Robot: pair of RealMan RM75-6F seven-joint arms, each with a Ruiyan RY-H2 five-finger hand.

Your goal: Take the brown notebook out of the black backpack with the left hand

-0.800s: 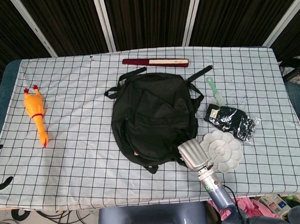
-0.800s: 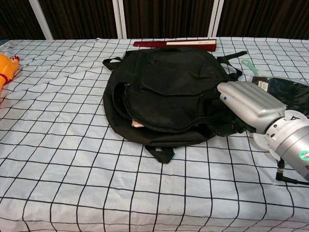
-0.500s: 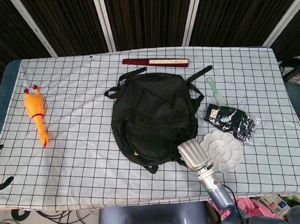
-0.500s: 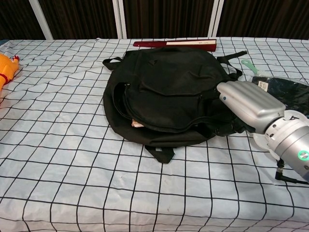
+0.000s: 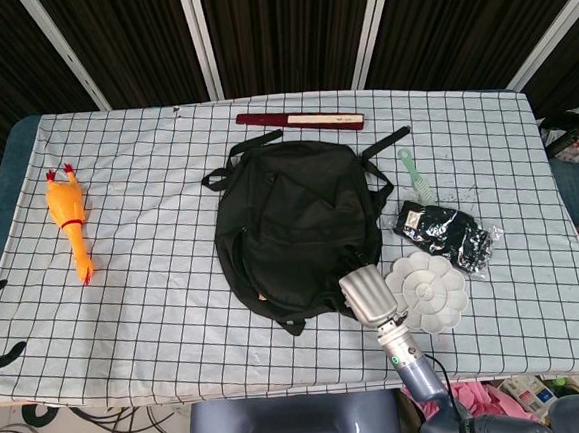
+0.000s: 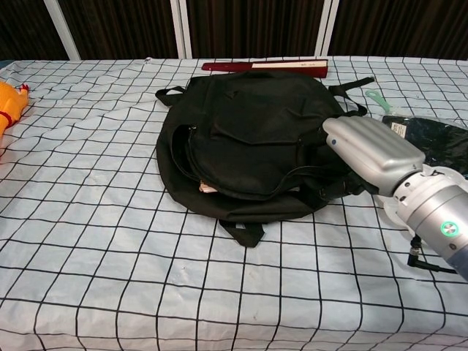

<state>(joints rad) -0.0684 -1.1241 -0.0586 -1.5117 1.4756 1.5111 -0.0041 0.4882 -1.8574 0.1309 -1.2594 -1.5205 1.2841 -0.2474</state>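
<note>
The black backpack (image 5: 290,216) (image 6: 248,139) lies flat in the middle of the checked table, its zipper opening facing the front left. A brownish sliver of the notebook (image 6: 207,188) (image 5: 263,296) shows in that opening; the rest is hidden inside. My right hand (image 5: 364,296) (image 6: 365,150) is at the bag's front right corner. Its silver back faces up and its dark fingers are dug into the fabric, holding the edge of the flap slightly raised. My left hand shows only at the far left edge of the head view.
A yellow rubber chicken (image 5: 68,222) (image 6: 9,102) lies far left. A dark red folded fan (image 5: 300,121) lies behind the bag. To the right are a green comb (image 5: 416,174), a black bagged item (image 5: 446,231) and a white flower-shaped palette (image 5: 431,288).
My right hand has shifted a little left and deeper onto the backpack's corner. The flap edge beside it has lifted slightly. Nothing else has moved.
</note>
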